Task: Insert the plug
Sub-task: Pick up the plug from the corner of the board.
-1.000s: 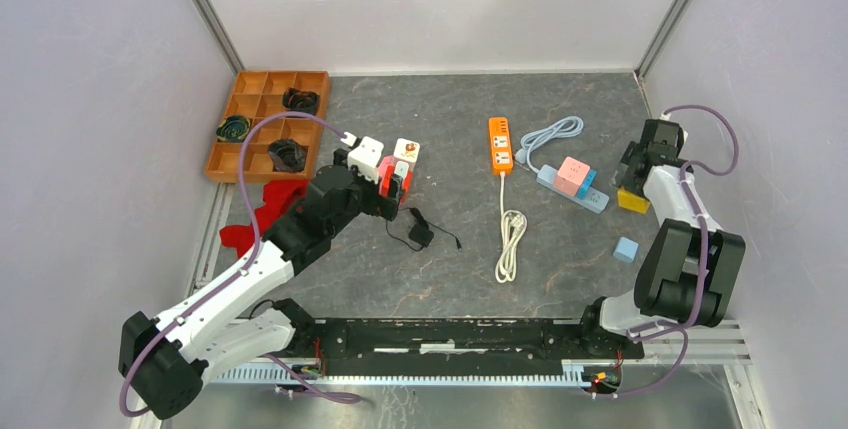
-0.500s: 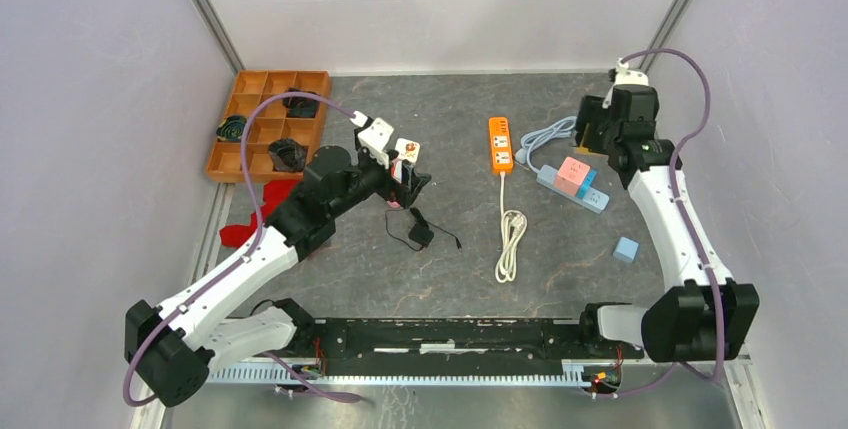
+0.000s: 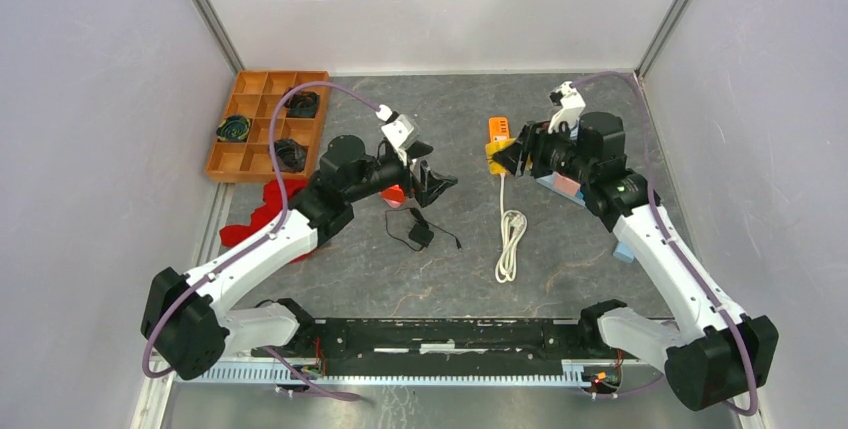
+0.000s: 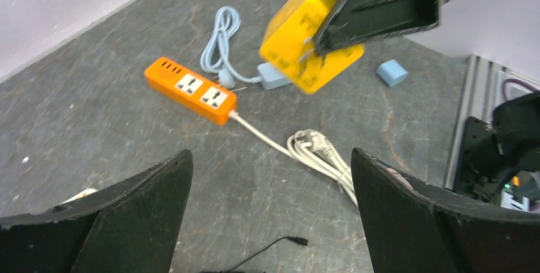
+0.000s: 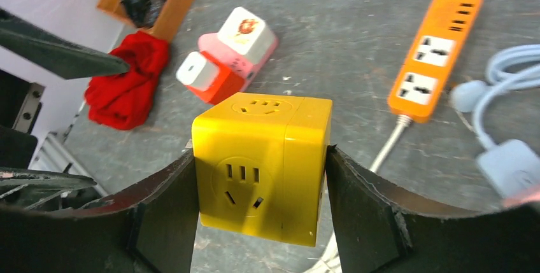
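Note:
My right gripper (image 3: pixel 508 155) is shut on a yellow cube socket (image 5: pixel 264 165) and holds it above the table. The socket also shows in the top view (image 3: pixel 495 156) and in the left wrist view (image 4: pixel 311 45). It hangs over the near end of the orange power strip (image 3: pixel 498 129), which lies flat (image 5: pixel 436 56) (image 4: pixel 191 90). The strip's white cable is coiled, with its white plug (image 4: pixel 313 139) free on the table (image 3: pixel 514 220). My left gripper (image 3: pixel 438 185) is open and empty (image 4: pixel 270 158), above the table and left of the coil.
A black adapter (image 3: pixel 421 235) with a thin lead lies under my left gripper. Red, pink and white cube adapters (image 5: pixel 224 63) sit by a red cloth (image 3: pixel 255 221). There is a wooden tray (image 3: pixel 262 124) far left, a blue strip (image 3: pixel 560 187) behind my right arm and a light blue cube (image 4: pixel 391 72).
My right arm has swung from the right wall to the table's middle, carrying the yellow socket up off the table. My left gripper has moved right, off the red and white adapters.

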`<state>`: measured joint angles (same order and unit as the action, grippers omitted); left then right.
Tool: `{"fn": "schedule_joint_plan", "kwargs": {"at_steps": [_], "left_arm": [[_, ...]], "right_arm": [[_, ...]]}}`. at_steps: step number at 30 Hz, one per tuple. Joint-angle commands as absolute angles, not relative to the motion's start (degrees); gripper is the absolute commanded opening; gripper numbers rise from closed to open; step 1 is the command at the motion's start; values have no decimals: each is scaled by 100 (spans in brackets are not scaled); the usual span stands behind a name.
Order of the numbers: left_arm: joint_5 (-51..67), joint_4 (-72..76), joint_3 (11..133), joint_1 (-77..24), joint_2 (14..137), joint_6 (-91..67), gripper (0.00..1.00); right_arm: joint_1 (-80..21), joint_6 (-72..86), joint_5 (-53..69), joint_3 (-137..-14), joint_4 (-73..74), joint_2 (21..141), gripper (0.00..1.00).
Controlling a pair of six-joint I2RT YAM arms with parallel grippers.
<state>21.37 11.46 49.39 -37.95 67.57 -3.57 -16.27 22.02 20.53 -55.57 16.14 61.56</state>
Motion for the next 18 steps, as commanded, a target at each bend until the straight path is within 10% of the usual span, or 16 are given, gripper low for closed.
{"fn": "schedule_joint_plan", "kwargs": {"at_steps": [1,18], "left_arm": [[3027,2189,4826,-3826,6716,43,100],[2241,2289,4746,-4463,7259,2226,100]], "right_arm": [[-1995,2540,2462,-5547,728,6100,38],[-2848,2650,2139,-5774,774,6451,40]]}}
